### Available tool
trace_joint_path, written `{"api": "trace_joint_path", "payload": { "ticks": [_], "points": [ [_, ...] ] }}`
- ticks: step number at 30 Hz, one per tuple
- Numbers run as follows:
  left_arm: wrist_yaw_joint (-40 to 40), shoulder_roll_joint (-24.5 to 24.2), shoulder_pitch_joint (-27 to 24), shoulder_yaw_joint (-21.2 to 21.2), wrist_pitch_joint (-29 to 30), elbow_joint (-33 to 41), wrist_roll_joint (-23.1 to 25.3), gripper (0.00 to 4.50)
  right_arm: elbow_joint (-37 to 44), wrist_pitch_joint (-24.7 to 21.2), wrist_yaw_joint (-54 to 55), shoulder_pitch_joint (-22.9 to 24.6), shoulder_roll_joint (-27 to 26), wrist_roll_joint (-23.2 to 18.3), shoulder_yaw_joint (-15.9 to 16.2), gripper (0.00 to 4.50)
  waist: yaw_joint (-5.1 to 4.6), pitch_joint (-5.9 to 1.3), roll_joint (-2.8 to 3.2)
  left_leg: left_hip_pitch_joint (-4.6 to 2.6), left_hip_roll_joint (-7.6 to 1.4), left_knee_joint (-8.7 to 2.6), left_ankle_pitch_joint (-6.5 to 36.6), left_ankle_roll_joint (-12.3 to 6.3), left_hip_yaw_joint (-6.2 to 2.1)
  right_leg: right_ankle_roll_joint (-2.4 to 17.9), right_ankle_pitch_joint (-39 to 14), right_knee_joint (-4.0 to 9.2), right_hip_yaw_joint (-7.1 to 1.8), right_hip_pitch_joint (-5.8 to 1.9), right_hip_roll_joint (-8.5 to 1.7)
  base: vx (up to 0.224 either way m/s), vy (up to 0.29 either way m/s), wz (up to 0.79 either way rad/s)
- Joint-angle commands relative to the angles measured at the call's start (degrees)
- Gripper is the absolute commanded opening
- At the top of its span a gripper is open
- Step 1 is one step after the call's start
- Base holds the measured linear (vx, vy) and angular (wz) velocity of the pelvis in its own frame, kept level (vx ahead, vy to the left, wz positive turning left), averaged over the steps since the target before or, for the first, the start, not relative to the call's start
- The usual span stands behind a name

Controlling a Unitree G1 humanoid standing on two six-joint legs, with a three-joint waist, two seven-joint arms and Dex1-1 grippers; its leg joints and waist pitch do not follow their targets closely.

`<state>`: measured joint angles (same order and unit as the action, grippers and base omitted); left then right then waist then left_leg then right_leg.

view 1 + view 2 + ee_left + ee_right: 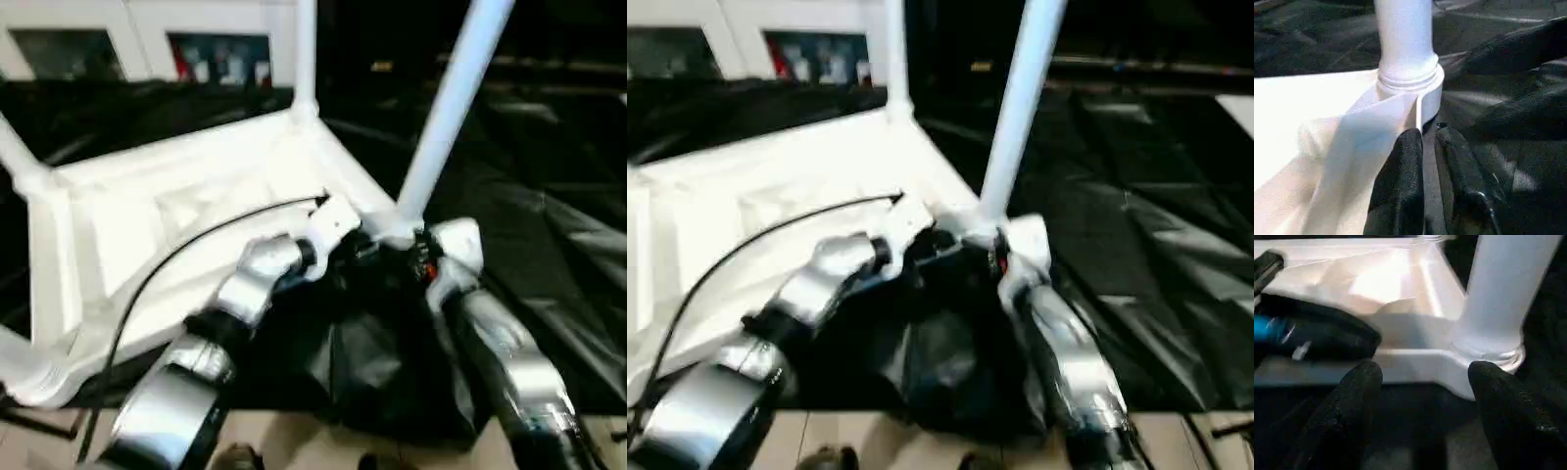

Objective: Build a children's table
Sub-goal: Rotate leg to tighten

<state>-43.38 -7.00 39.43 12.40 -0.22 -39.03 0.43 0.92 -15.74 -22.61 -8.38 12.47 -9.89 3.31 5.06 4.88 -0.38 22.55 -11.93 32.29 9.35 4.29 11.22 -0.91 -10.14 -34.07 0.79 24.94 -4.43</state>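
Observation:
The white tabletop [147, 225] lies upside down on a black sheet, ribbed underside up. White legs stand in its corner sockets: one at the near right corner [451, 108], one at the far corner [306, 49], and one at the left [15, 147]. My left gripper [1425, 134] is slightly open around the tabletop's thin rim wall, one black finger on each side, just beside the near right socket [1410, 83]. My right gripper [1422, 374] is open in front of that same corner. Its fingers [1359, 391] are wide apart and hold nothing.
A black sheet [549, 215] covers the work table under the white tabletop, bunched up between my forearms [362, 372]. A white cabinet [196, 39] with open shelves stands at the back. A black cable [176, 250] runs along my left arm. Light floor [294, 441] lies at the near edge.

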Motion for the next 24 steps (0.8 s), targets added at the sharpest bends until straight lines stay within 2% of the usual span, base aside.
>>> {"api": "trace_joint_path", "payload": {
  "ticks": [1, 2, 3, 4, 5, 6, 7, 8, 9, 10, 11, 12, 14, 15, 16, 17, 18, 19, 20, 21, 22, 23, 24],
  "points": [
    [-1.94, -1.87, -3.1, -1.41, 3.56, 7.86, -2.36, 0.97, 3.1, -0.94, -1.85, 0.54, 0.43, -1.04, 1.68, 3.13, 0.09, -3.97, -0.56, -0.93, -0.99, -2.96, 8.91, -5.44, -0.27, 13.81, 0.28, 2.76, -1.07, -3.75, -2.34, 0.0, 0.0, 0.0],
    [-1.94, -1.87, -3.1, -1.41, 3.56, 7.86, -2.36, 1.01, 3.1, -0.94, -1.85, 0.54, 0.43, -1.04, 1.68, 3.13, 0.09, -3.97, -0.56, -0.93, -0.99, -2.96, 8.91, -5.44, -0.27, 13.81, 0.28, 2.76, -1.07, -3.75, -2.34, 0.0, 0.0, 0.0],
    [-3.48, -3.94, -6.15, -2.16, 6.25, 13.34, -3.96, 1.11, 3.04, -1.24, -1.85, 0.27, -0.09, -1.27, 1.83, 3.13, 0.01, -3.94, -0.65, -1.15, -1.01, -2.99, 10.17, -4.9, -0.13, 13.68, -2.28, 2.92, -1.12, -3.53, -2.31, 0.0, 0.0, 0.0],
    [-3.83, -4.56, -7.02, -2.32, 6.94, 14.82, -4.28, 1.11, 2.8, -1.2, -1.8, 0.1, -0.28, -1.25, 1.82, 3.13, -0.12, -3.7, -0.52, -0.95, -0.99, -3.24, 11.37, -4.19, -0.18, 12.98, -5.56, 3.27, -1.15, -3.39, -2.28, 0.0, 0.0, 0.0],
    [-4.93, -6.47, -9.68, -2.82, 9.06, 19.32, -5.34, 1.34, 2.07, -1.08, -1.67, -0.41, -0.83, -1.16, 1.84, 3.13, 0.07, -3.88, -0.56, -1.37, -1.19, -3.22, 12.26, -3.35, -0.22, 12.37, -7.55, 3.19, -1.25, -3.22, -2.45, 0.0, 0.0, 0.0],
    [-6.45, -8.94, -13.18, -3.48, 11.95, 25.08, -7.11, 1.34, 1.06, -0.95, -1.7, -1.07, -1.41, -0.98, 2.07, 3.13, 0.09, -3.89, -0.76, -1.15, -1.15, -3.37, 12.07, -3.17, -0.27, 12.11, -8.04, 3.23, -1.21, -3.31, -2.4, 0.0, 0.0, 0.0],
    [-7.69, -11.34, -16.74, -4.27, 15.22, 30.97, -8.85, 1.41, 0.4, -1.07, -1.82, -1.63, -1.77, -0.84, 2.47, 3.13, -0.17, -3.83, -0.65, -0.74, -1.16, -3.63, 11.46, -2.5, -0.47, 11.79, -7.91, 2.98, -1.16, -3.53, -2.46, 0.0, 0.0, 0.0],
    [-8.68, -13.49, -20.03, -5.0, 18.03, 36.16, -10.54, 1.45, -0.35, -1.11, -2.26, -2.21, -2.05, -0.89, 2.9, 3.13, -0.23, -3.92, -0.22, -1.32, -1.23, -3.56, 11.37, -2.02, -0.31, 11.86, -6.84, 2.94, -1.17, -3.02, -2.09, 0.0, 0.0, 0.0],
    [-8.68, -13.49, -20.03, -5.0, 18.03, 36.16, -10.54, 1.52, -0.35, -1.11, -2.26, -2.21, -2.05, -0.89, 2.9, 3.13, -0.34, -3.86, -0.15, -1.38, -1.09, -3.45, 11.03, -1.94, -0.16, 11.99, -5.46, 2.87, -1.18, -2.93, -1.8, 0.0, 0.0, 0.0],
    [-9.65, -15.9, -23.79, -5.93, 21.51, 42.02, -12.81, 1.75, -1.45, -1.13, -2.64, -3.22, -2.35, -0.9, 3.27, 3.13, 0.03, -3.82, -0.19, -1.71, -0.98, -3.29, 10.99, -1.88, 0.01, 11.74, -5.02, 2.91, -1.22, -2.68, -1.6, 0.0, 0.0, 0.0],
    [-9.65, -15.9, -23.79, -5.93, 21.51, 42.02, -12.81, 1.83, -1.45, -1.13, -2.64, -3.22, -2.35, -0.9, 3.27, 3.13, 0.08, -4.03, -0.07, -1.71, -1.16, -3.29, 10.82, -1.55, -0.16, 12.2, -4.16, 2.44, -1.16, -2.9, -1.89, 0.0, 0.0, 0.0],
    [-10.89, -18.58, -27.51, -6.68, 24.43, 47.36, -14.93, 1.83, -3.25, -0.91, -2.72, -4.87, -2.92, -0.95, 3.26, 3.13, -0.01, -3.68, -0.33, -1.3, -1.03, -3.56, 10.78, -1.75, -0.12, 11.92, -4.67, 2.73, -1.18, -2.94, -1.74, 0.0, 0.0, 0.0],
    [-11.71, -22.34, -33.22, -8.57, 28.76, 54.72, -16.41, 2.04, -7.21, -0.13, -2.24, -8.41, -4.1, -1.28, 2.6, 3.13, -0.02, -3.58, -0.06, -1.49, -1.04, -3.57, 11.73, -1.19, -0.19, 11.84, -5.6, 2.56, -1.17, -2.74, -1.78, 0.0, 0.0, 0.0],
    [-11.71, -22.34, -33.22, -8.57, 28.76, 54.72, -16.41, 2.04, -7.21, -0.13, -2.24, -8.41, -4.1, -1.28, 2.6, 3.13, -0.16, -3.53, -0.08, -1.5, -1.03, -3.63, 12.2, -1.03, -0.13, 11.68, -6.27, 2.64, -1.17, -2.74, -1.72, 0.0, 0.0, 0.0],
    [-11.62, -23.11, -34.5, -9.11, 29.83, 56.32, -16.38, 2.28, -8.26, 0.15, -2.02, -9.32, -4.35, -1.3, 2.38, 3.13, -0.2, -3.42, -0.11, -1.56, -0.9, -3.64, 12.83, -0.66, -0.07, 10.94, -7.73, 2.79, -1.26, -2.7, -1.63, 0.0, 0.0, 0.0],
    [-10.88, -25.46, -37.79, -10.73, 31.2, 58.12, -14.38, 2.31, -12.98, 1.63, -0.48, -12.74, -4.89, -0.37, 1.47, 3.13, 0.08, -3.36, -0.06, -1.93, -0.83, -3.55, 13.41, -0.4, 0.11, 10.11, -8.86, 3.09, -1.38, -2.33, -1.46, 0.0, 0.0, 0.0],
    [-10.88, -25.46, -37.79, -10.73, 31.2, 58.12, -14.38, 2.32, -12.98, 1.63, -0.48, -12.74, -4.89, -0.37, 1.47, 3.13, 0.01, -3.48, -0.21, -1.92, -0.87, -3.45, 13.28, -0.25, 0.07, 10.26, -8.45, 2.89, -1.4, -2.37, -1.64, 0.0, 0.0, 0.0],
    [-10.69, -26.67, -39.13, -11.22, 32.04, 58.97, -13.93, 2.32, -14.93, 2.19, 0.2, -14.1, -5.05, 0.01, 1.04, 3.13, -0.14, -3.36, -0.29, -1.27, -0.6, -3.74, 13.0, 0.13, -0.18, 9.48, -9.65, 2.85, -1.29, -2.88, -1.64, 0.0, 0.0, 0.0],
    [-10.69, -26.67, -39.13, -11.22, 32.04, 58.97, -13.93, 2.54, -14.93, 2.19, 0.2, -14.1, -5.05, 0.01, 1.04, 3.13, -0.14, -3.34, -0.23, -1.62, -0.61, -3.64, 13.42, 0.38, -0.09, 8.86, -10.16, 2.97, -1.41, -2.54, -1.53, 0.0, 0.0, 0.0],
    [-10.81, -28.02, -40.92, -11.81, 32.47, 59.86, -13.36, 2.54, -17.61, 2.59, 1.11, -15.93, -5.16, 0.22, 0.29, 3.13, 0.14, -3.41, -0.29, -1.98, -0.63, -3.49, 13.63, 0.51, 0.05, 8.44, -10.28, 3.07, -1.49, -2.3, -1.48, 0.0, 0.0, 0.0],
    [-10.44, -29.11, -42.67, -12.56, 33.84, 61.34, -13.49, 2.73, -20.57, 3.1, 2.29, -17.86, -4.97, 0.51, -0.54, 3.13, -0.02, -3.49, -0.31, -1.71, -0.55, -3.49, 13.09, 0.62, -0.11, 8.64, -9.62, 2.76, -1.44, -2.54, -1.53, 0.0, 0.0, 0.0],
    [-10.11, -29.68, -43.72, -13.06, 34.74, 62.31, -13.64, 2.73, -22.41, 3.41, 3.03, -19.04, -4.82, 0.68, -1.07, 3.13, -0.13, -3.31, -0.43, -1.34, -0.47, -3.68, 13.32, 0.85, -0.23, 8.65, -10.17, 2.74, -1.32, -2.65, -1.51, 0.0, 0.0, 0.0],
    [-10.11, -29.68, -43.72, -13.06, 34.74, 62.31, -13.64, 2.82, -22.41, 3.41, 3.03, -19.04, -4.82, 0.68, -1.07, 3.13, -0.16, -3.33, -0.4, -1.54, -0.5, -3.58, 14.0, 1.0, -0.17, 8.63, -10.79, 2.73, -1.36, -2.46, -1.52, 0.0, 0.0, 0.0]
  ]
}}
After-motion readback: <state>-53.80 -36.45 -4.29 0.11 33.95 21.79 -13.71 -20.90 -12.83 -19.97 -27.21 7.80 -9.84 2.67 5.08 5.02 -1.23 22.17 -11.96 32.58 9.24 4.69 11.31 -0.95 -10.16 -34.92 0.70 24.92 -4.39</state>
